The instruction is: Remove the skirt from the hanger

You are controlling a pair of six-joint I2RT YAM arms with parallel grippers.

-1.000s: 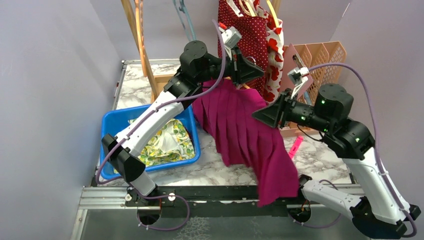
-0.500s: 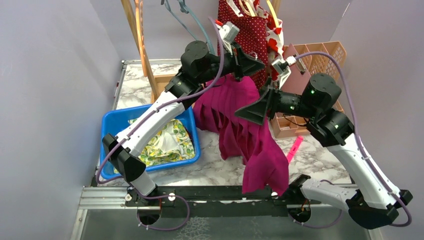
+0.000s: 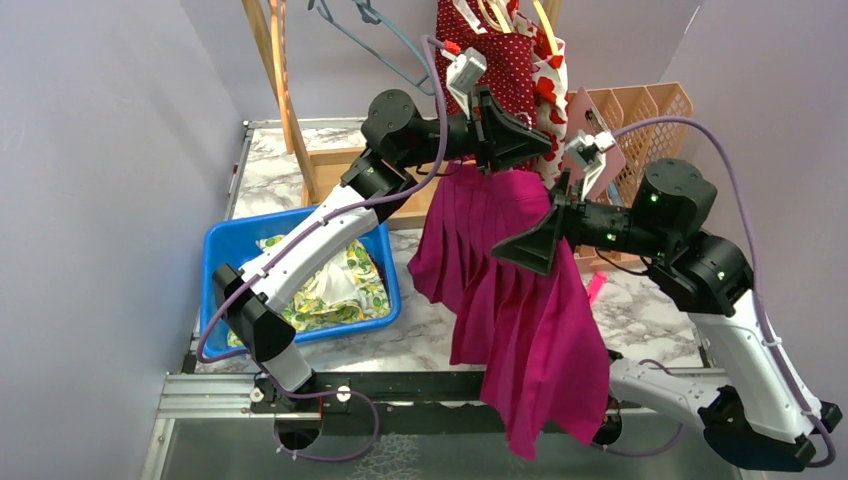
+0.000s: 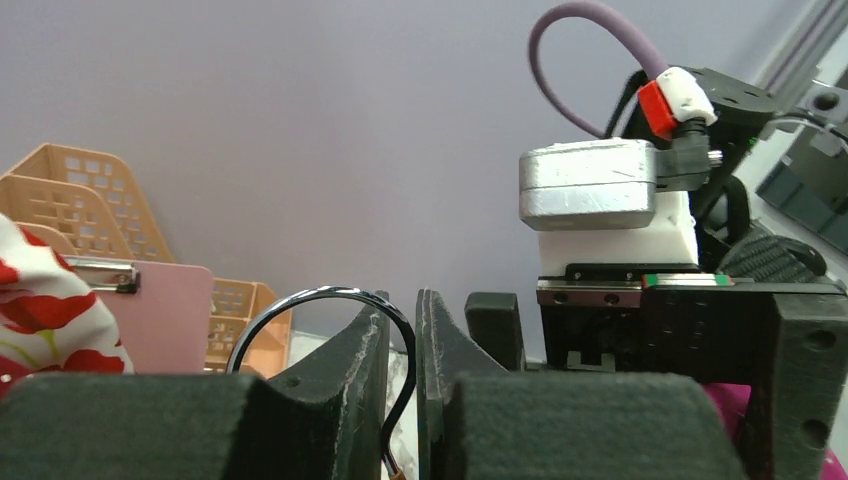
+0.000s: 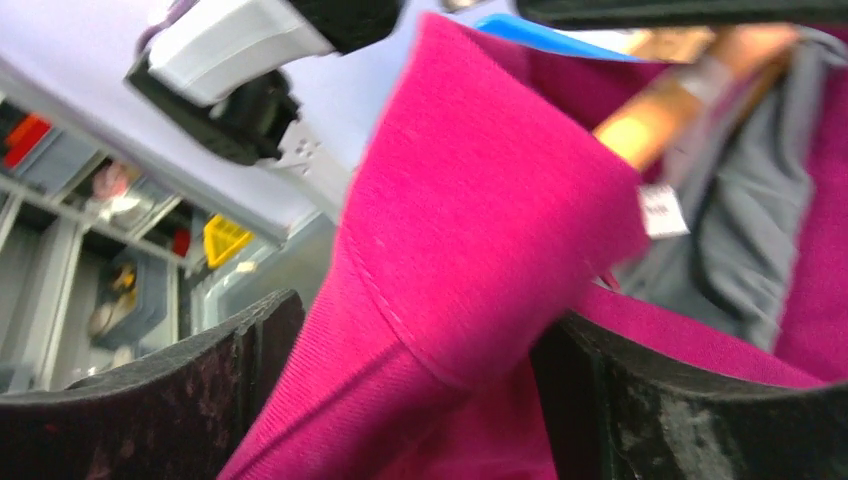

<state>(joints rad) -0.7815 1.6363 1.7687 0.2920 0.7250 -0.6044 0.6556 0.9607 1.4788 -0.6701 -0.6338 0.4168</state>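
Left gripper (image 4: 402,330) clenched on the wire hook of the hanger (image 4: 300,297), far centre. Skirt (image 3: 520,300) hangs below it, hem past the near table edge. Right gripper (image 3: 512,250) released, waistband loose between wide fingers.

Risk: if the waistband is snagged, tugging may twist the hook out of the left grip.

Around: blue bin (image 3: 215,250) left; spotted garments (image 3: 505,60) crowd behind; orange organiser (image 3: 655,110) right.

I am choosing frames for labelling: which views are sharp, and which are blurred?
Top external: evenly lit, sharp, skirt pleats clear. Left wrist: near left end effector fingers soft, hanger hook sharper. Right wrist: soft throughout, background most blurred.
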